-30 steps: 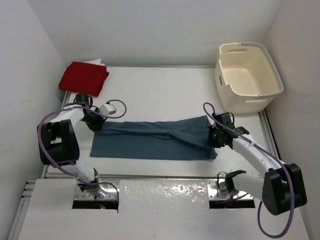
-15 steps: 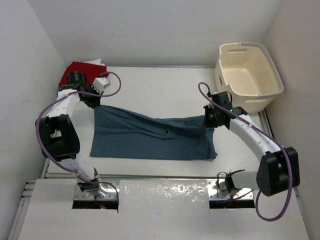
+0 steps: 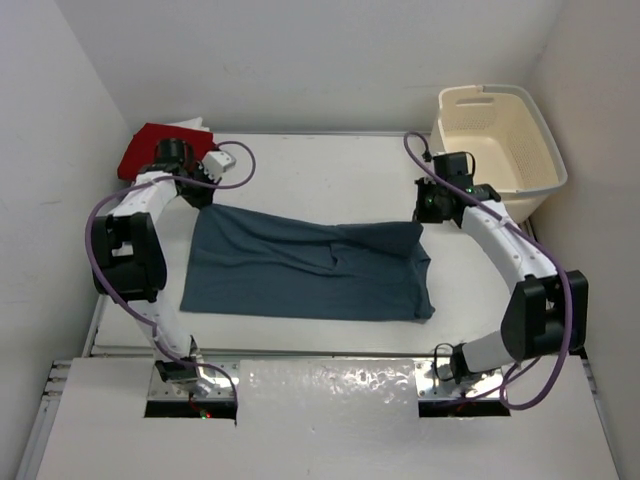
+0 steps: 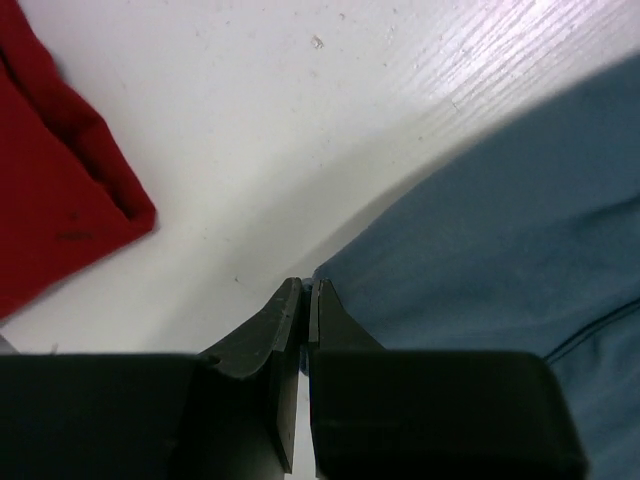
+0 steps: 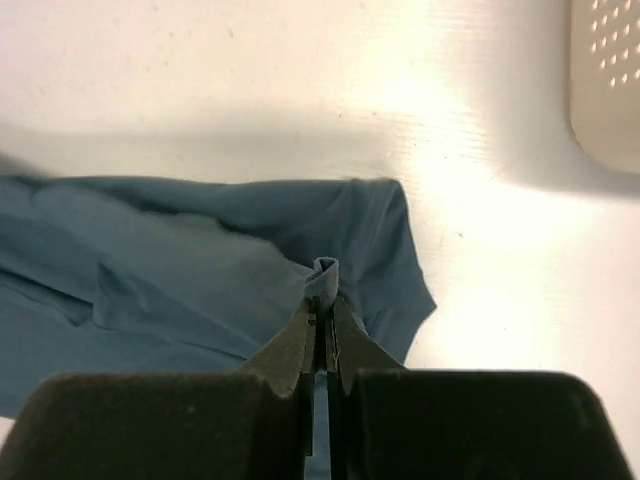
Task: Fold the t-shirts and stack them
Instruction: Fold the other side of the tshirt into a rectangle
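A slate blue-grey t-shirt [image 3: 300,265] lies spread across the middle of the table, its far edge lifted at both ends. My left gripper [image 3: 200,200] is shut on its far left corner [image 4: 325,275]. My right gripper [image 3: 425,212] is shut on a pinch of its far right edge [image 5: 325,272], held above the table. A folded red t-shirt [image 3: 150,145] lies at the far left corner, just beyond the left gripper, and also shows in the left wrist view [image 4: 55,180]. A bit of white cloth [image 3: 198,125] peeks from behind it.
A cream plastic laundry basket [image 3: 500,150] stands at the far right corner, just right of my right gripper, its wall [image 5: 605,85] showing in the right wrist view. White walls close in the table on the left, the back and the right.
Both grippers have carried the blue-grey shirt's upper edge away from the near side toward the back of the table, opening the cloth out wider. The left gripper now sits beside the red shirt.
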`<action>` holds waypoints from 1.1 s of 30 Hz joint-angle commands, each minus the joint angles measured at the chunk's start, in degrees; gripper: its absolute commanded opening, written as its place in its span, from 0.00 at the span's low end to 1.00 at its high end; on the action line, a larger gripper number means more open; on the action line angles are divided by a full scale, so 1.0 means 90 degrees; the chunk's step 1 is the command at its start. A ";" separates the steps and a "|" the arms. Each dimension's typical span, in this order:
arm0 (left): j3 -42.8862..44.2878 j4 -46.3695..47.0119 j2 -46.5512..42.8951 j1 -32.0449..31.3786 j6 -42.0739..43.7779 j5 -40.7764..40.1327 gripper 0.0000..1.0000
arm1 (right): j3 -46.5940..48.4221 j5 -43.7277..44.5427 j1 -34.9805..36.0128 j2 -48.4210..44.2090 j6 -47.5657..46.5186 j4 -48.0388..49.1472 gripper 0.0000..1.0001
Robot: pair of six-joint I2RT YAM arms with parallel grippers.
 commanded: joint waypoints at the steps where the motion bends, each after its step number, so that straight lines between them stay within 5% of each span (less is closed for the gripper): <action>1: -0.0136 0.0138 -0.0402 -0.0021 0.0399 0.0018 0.00 | -0.0302 -0.0219 0.0017 -0.0317 -0.0021 0.0133 0.00; 4: -0.1296 0.0177 -0.0968 -0.0012 0.1170 -0.0050 0.00 | -0.1443 -0.0501 0.0027 -0.0736 0.0223 0.0251 0.00; 9: -0.1905 -0.0358 -0.1603 0.0135 0.1582 0.0165 0.00 | -0.2578 -0.0610 0.0085 -0.1439 0.0498 0.0173 0.00; 18: -0.2755 -0.0438 -0.1839 0.0135 0.1934 -0.0167 0.00 | -0.3128 -0.0785 0.0115 -0.1627 0.0576 0.0153 0.01; 20: -0.2707 -0.0709 -0.1694 0.0135 0.1993 -0.0274 0.17 | -0.3030 -0.0863 0.0124 -0.1480 0.0431 0.0085 0.17; 21: -0.2600 -0.0847 -0.1654 0.0135 0.2051 -0.0372 0.29 | -0.2865 -0.0883 0.0124 -0.1402 0.0323 -0.0079 0.35; 24: -0.2473 -0.1248 -0.1721 0.0222 0.2198 -0.0596 0.46 | -0.2425 -0.0659 0.0124 -0.1411 -0.0087 -0.0528 0.54; 26: -0.2365 -0.1307 -0.1955 0.0388 0.2208 -0.0646 0.47 | -0.2143 -0.0551 0.0115 -0.1518 -0.0312 -0.0695 0.58; 30: -0.1256 -0.1950 -0.2083 0.0730 0.2295 0.0016 0.67 | -0.1644 -0.0628 0.0212 -0.1811 -0.0469 -0.0659 0.60; 33: -0.0774 -0.2712 -0.1840 0.0731 0.2549 0.0445 0.62 | -0.1244 -0.0590 0.0835 -0.1637 -0.0430 -0.0269 0.57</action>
